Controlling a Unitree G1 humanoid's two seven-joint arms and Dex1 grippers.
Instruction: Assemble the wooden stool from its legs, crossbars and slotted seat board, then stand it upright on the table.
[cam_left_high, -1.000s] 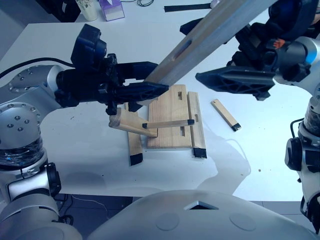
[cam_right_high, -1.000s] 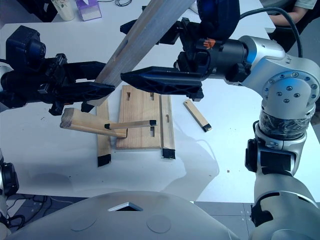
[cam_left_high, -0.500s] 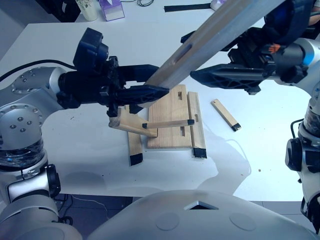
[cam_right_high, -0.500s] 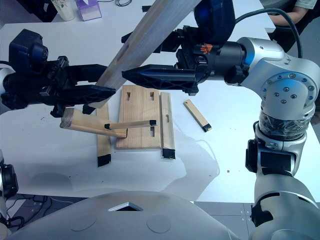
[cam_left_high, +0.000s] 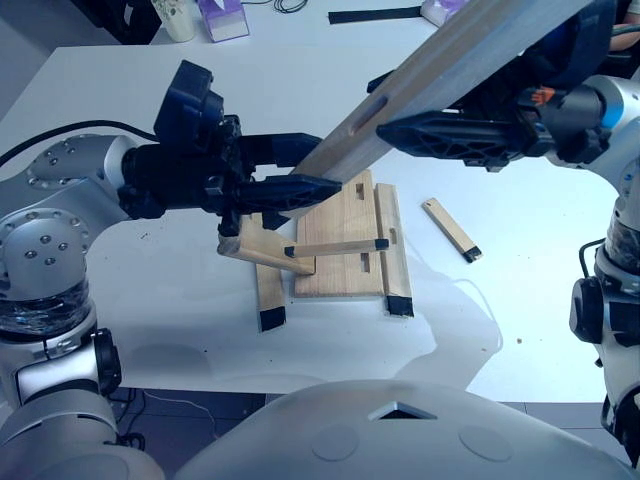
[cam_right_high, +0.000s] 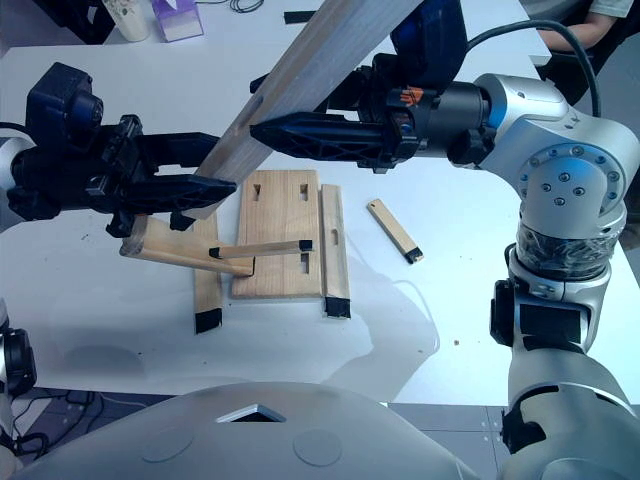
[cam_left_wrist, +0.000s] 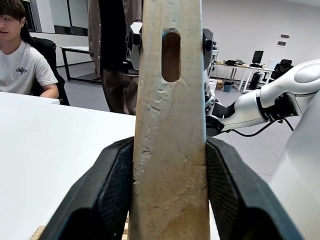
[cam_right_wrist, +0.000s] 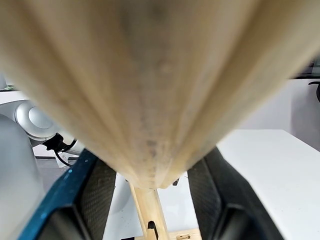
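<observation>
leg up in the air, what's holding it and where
Left gripper clamps the leg's lower end; right gripper grips it farther up, by the slot.

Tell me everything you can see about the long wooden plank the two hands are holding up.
The long plank is pale, unpainted wood with visible grain and one oblong slot in its face. It hangs in the air, tilted, low end toward the robot's left, rising to its right. The left hand clamps its low end; the right hand appears to grip it higher up, near the slot.
</observation>
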